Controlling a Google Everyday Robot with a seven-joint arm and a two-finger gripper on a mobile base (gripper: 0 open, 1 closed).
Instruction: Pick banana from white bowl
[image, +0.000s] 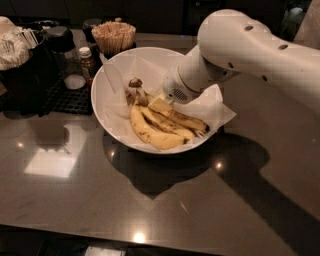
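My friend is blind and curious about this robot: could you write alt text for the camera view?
A white robot arm reaches into a paper-lined white bowl on a dark counter, its gripper down at three speckled bananas, near their stems. Behind the bowl stand a cup of wooden sticks and a small bottle.

- The gripper (161, 104) sat low inside the white bowl (102, 107).
- The big white arm (240, 45) blocked the bowl's right side.
- A cup of sticks (114, 36) and a small bottle (86, 59) stood just behind it.
- The table (150, 210) in front lay open.
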